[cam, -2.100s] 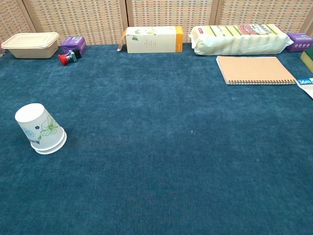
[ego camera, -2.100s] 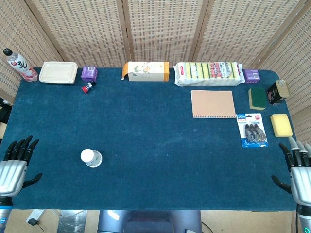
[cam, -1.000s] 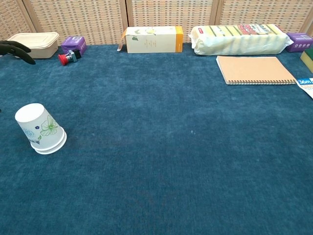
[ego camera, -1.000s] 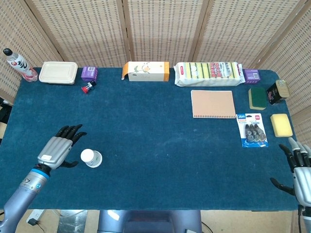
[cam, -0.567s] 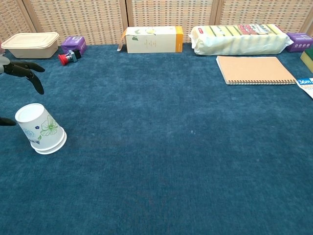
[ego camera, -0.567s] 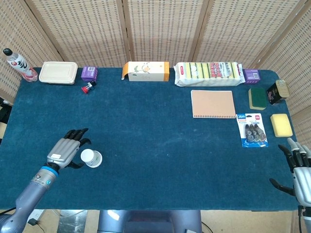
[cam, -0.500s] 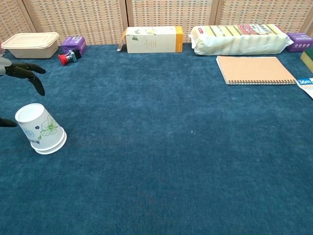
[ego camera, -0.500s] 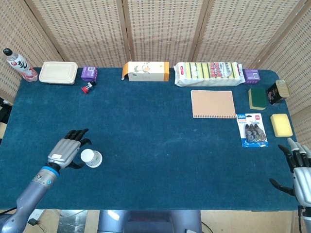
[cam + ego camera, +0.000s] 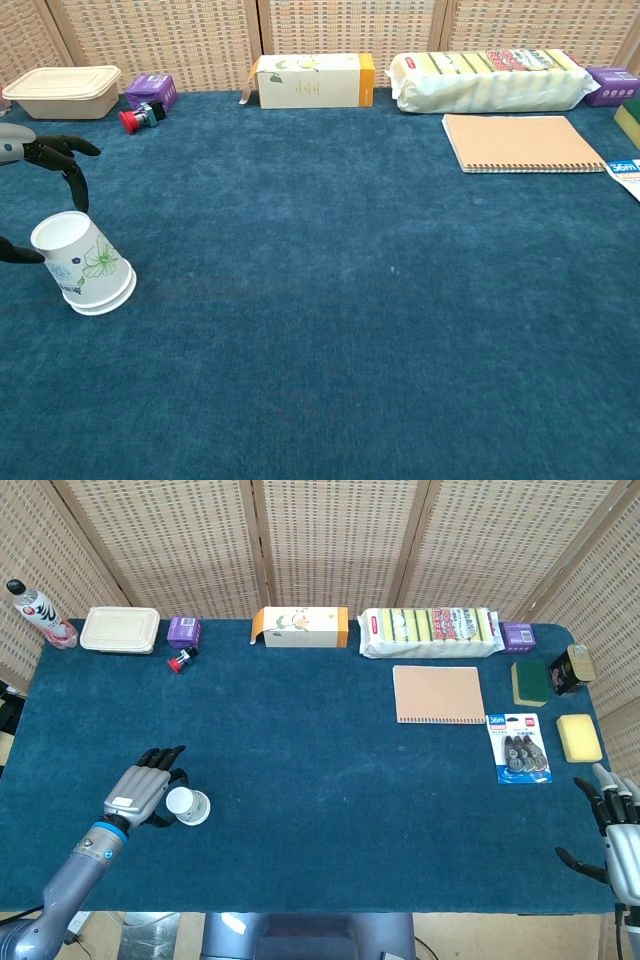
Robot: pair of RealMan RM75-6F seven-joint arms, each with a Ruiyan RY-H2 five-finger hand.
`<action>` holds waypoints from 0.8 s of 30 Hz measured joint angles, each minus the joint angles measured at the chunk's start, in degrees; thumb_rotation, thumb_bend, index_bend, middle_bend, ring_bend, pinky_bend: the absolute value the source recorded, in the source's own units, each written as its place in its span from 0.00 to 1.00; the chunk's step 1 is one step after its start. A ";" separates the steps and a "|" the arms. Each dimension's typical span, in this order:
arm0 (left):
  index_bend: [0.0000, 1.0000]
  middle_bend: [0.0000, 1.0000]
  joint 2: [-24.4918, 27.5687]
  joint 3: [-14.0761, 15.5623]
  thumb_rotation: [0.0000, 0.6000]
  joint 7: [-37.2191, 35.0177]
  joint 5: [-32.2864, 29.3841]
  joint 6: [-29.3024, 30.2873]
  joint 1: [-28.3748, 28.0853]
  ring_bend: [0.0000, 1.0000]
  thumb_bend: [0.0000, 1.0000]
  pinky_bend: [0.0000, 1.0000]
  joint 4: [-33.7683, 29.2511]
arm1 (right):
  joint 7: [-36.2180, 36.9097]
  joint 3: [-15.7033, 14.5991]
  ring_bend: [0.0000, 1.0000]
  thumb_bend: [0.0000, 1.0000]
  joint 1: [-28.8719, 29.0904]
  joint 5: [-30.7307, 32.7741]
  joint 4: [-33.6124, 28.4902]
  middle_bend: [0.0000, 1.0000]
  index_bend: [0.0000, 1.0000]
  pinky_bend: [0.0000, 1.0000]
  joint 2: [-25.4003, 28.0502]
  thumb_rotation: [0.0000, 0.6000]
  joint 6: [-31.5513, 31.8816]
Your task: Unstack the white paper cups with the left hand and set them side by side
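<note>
The stacked white paper cups (image 9: 187,805) (image 9: 83,263) stand upside down on the blue table at the front left, with a green flower print on the side. My left hand (image 9: 143,789) (image 9: 42,170) is right beside the stack on its left, fingers apart and curving around the top without a clear grip. Its thumb tip touches or nearly touches the cup's left side in the chest view. My right hand (image 9: 621,838) hangs above the table's front right corner, fingers spread, holding nothing.
Along the back edge stand a bottle (image 9: 38,613), a beige lunch box (image 9: 120,630), a purple box (image 9: 184,631), a red item (image 9: 181,661), a carton (image 9: 300,626) and a sponge pack (image 9: 430,630). A notebook (image 9: 438,694), clip pack (image 9: 519,747) and sponges (image 9: 579,737) lie right.
My left hand has come in from the table's left edge to the cup stack and now curves around its top. The cups and my right hand have hardly moved.
</note>
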 measured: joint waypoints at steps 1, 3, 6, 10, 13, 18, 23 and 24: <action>0.39 0.00 -0.03 0.07 1.00 0.18 -0.16 0.13 -0.10 0.00 0.18 0.00 -0.07 | 0.00 0.00 0.00 0.16 0.00 -0.03 -0.01 0.00 0.12 0.00 0.00 1.00 0.01; 0.39 0.00 -0.12 0.24 1.00 0.72 -0.54 0.59 -0.35 0.00 0.18 0.00 -0.26 | 0.04 -0.01 0.00 0.16 -0.01 -0.07 -0.04 0.00 0.12 0.00 0.00 1.00 0.07; 0.41 0.00 -0.25 0.50 1.00 1.44 -1.09 1.31 -0.70 0.00 0.19 0.00 -0.57 | 0.11 0.02 0.00 0.16 -0.03 -0.03 0.00 0.00 0.12 0.00 0.00 1.00 0.14; 0.42 0.00 -0.18 0.71 1.00 1.55 -1.58 1.87 -1.00 0.00 0.20 0.00 -0.87 | 0.27 0.01 0.00 0.16 -0.07 -0.03 0.11 0.00 0.12 0.00 0.01 1.00 0.19; 0.42 0.00 0.28 0.75 1.00 1.14 -1.48 2.22 -1.02 0.00 0.20 0.00 -1.42 | 0.36 0.02 0.00 0.16 -0.06 -0.09 0.04 0.00 0.12 0.00 0.06 1.00 0.23; 0.42 0.00 2.35 0.74 1.00 -0.65 -0.14 2.84 -0.64 0.00 0.20 0.00 -3.47 | 0.51 0.03 0.00 0.16 -0.09 -0.10 0.07 0.00 0.12 0.00 0.08 1.00 0.29; 0.42 0.00 6.08 0.89 1.00 -2.21 2.62 4.34 0.43 0.00 0.20 0.00 -7.07 | 0.73 0.05 0.00 0.16 -0.19 -0.08 -0.05 0.00 0.12 0.00 0.22 1.00 0.48; 0.42 0.00 7.27 0.98 1.00 -2.51 3.69 5.25 0.95 0.00 0.20 0.00 -8.30 | 0.78 0.05 0.00 0.16 -0.21 -0.08 -0.05 0.00 0.12 0.00 0.24 1.00 0.50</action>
